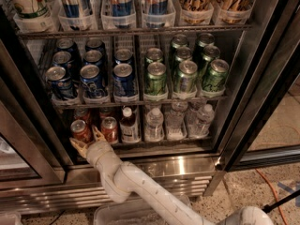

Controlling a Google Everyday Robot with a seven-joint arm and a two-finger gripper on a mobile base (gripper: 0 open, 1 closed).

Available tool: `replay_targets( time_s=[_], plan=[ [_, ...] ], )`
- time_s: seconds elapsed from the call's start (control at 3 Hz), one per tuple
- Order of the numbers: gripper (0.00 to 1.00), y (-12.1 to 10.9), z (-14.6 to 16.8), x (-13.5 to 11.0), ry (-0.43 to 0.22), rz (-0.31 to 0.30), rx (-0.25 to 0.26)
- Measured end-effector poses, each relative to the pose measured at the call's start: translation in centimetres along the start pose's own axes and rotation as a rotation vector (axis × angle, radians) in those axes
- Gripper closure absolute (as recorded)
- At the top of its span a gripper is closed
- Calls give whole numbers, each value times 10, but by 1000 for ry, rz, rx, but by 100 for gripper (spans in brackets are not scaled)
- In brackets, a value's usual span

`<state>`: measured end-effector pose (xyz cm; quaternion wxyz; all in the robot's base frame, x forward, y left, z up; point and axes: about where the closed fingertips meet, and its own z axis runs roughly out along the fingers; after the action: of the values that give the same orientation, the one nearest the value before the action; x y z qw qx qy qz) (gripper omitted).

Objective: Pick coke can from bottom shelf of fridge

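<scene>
The coke can (pixel 80 129), a small red aluminium drink can with a silver top, stands upright at the front left of the bottom shelf (pixel 159 142), a dark wire rack in the fridge (pixel 183 165), a stainless-steel display cooler. A second red can (pixel 109 129) stands just beside it. The white segmented arm (pixel 140 191) rises from the lower right. The gripper (pixel 86 138) sits at the coke can's base with its jaws spread apart, one low at its left and the other between the two red cans. Whether they touch the can cannot be told.
</scene>
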<state>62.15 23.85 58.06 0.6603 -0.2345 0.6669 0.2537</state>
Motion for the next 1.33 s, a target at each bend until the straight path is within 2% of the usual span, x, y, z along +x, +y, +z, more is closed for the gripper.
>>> replay_targets(
  time_s=[0.33,0.67,1.33],
  plan=[
    [26,-2,7,0,3,2,0],
    [44,-2,13,-3,1,-4,-5],
    [90,-2,13,-3,1,-5,-5]
  ],
)
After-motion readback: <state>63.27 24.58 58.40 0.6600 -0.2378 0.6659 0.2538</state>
